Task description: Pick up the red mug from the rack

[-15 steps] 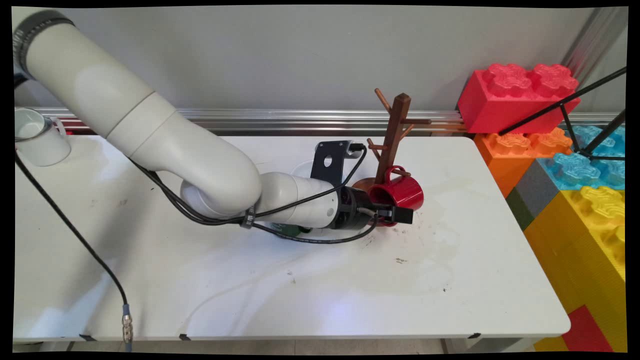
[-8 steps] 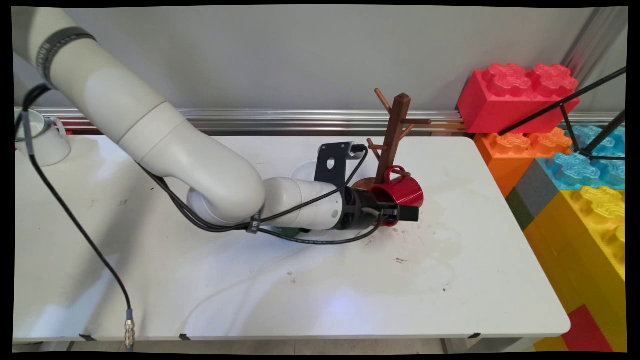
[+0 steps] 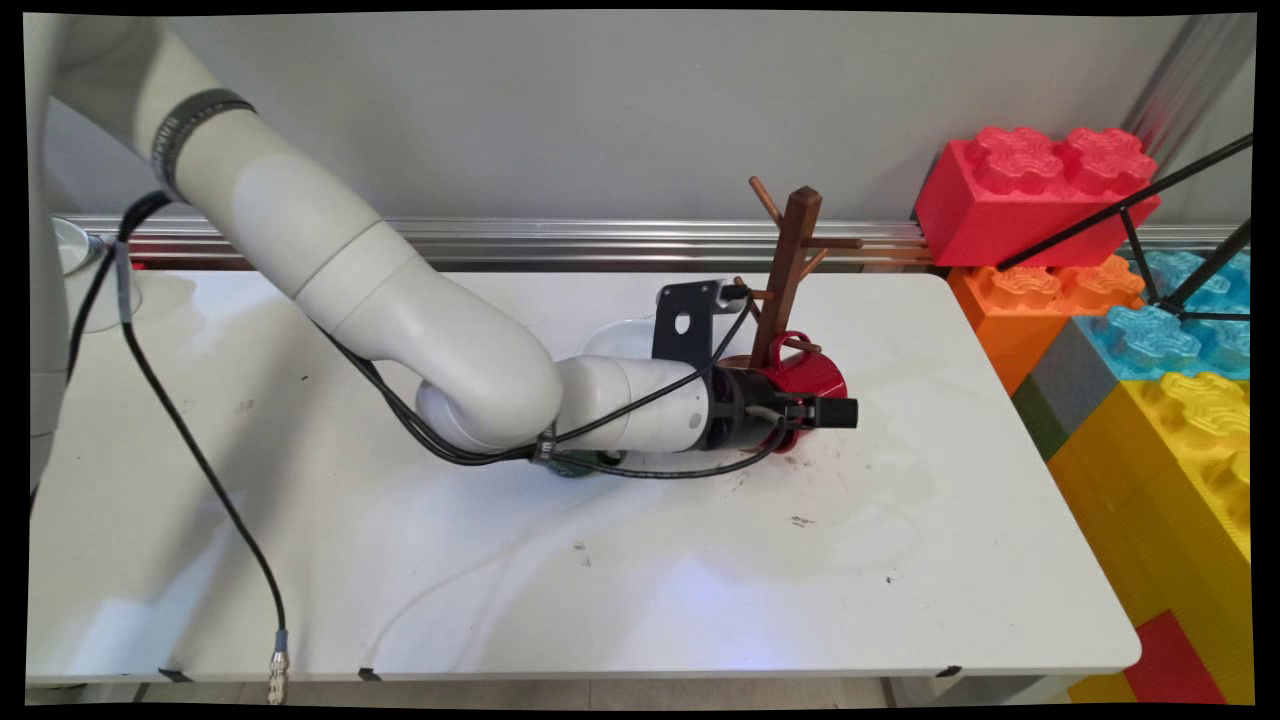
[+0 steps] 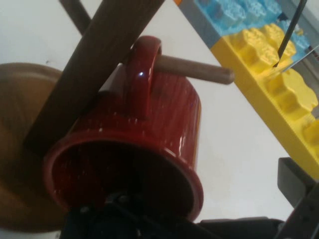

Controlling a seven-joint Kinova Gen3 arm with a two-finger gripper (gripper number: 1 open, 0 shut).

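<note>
At the hand (image 3: 800, 418), a glossy red ceramic mug (image 4: 132, 149) hangs with its handle threaded over a lower peg of the brown wooden mug tree (image 3: 790, 270). Hand and mug have shifted slightly rightward; the hand is open, not gripping the rim.

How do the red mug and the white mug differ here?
The red mug hangs by its handle on a peg of the wooden mug tree, tipped sideways with the gripper at its rim; the white mug stands on the table at the far left, apart from the gripper and partly hidden. Both are handled mugs.
</note>
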